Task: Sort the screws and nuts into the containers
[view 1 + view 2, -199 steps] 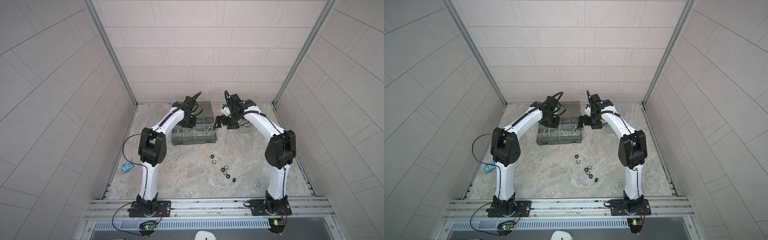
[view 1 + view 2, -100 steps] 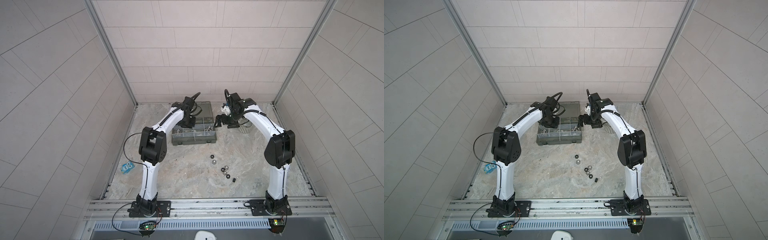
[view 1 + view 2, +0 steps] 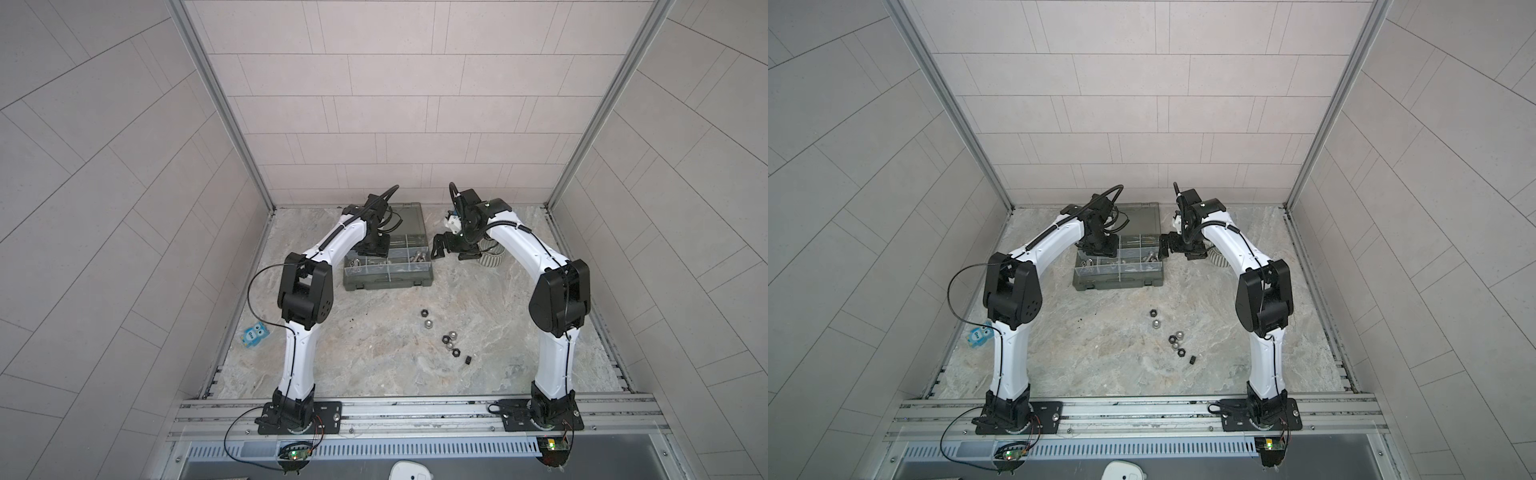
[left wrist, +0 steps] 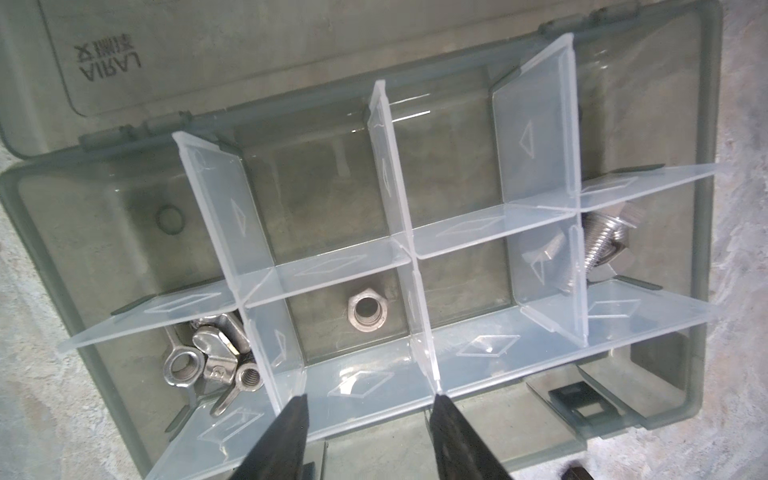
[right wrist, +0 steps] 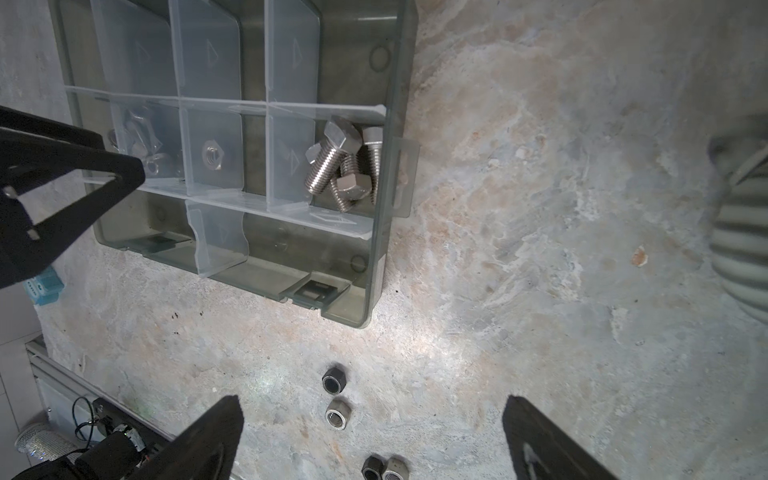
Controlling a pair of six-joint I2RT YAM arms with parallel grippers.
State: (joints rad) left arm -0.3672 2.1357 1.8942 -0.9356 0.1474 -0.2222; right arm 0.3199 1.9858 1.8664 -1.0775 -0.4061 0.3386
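Observation:
The grey-green organizer case (image 3: 388, 279) lies open at the back of the table, its containers split by clear dividers (image 4: 399, 174). My left gripper (image 4: 368, 401) hovers over it, open, with nothing between its fingers. Just beyond the tips a silver hex nut (image 4: 365, 313) rests alone in a middle compartment. Wing nuts (image 4: 216, 353) fill the neighbouring compartment and screws (image 5: 332, 160) lie in an end one. My right gripper (image 5: 372, 405) stands wide open and empty beside the case's right end. Several loose nuts (image 3: 449, 336), black and silver, lie on the table nearer the front.
A striped mug (image 3: 492, 259) stands right of the case, behind my right arm. A small blue owl figure (image 3: 254, 334) lies by the left wall. The case's lid (image 4: 249, 45) is folded back flat towards the rear wall.
My left gripper's jaws have parted above the case. Both arms have stayed almost where they were.

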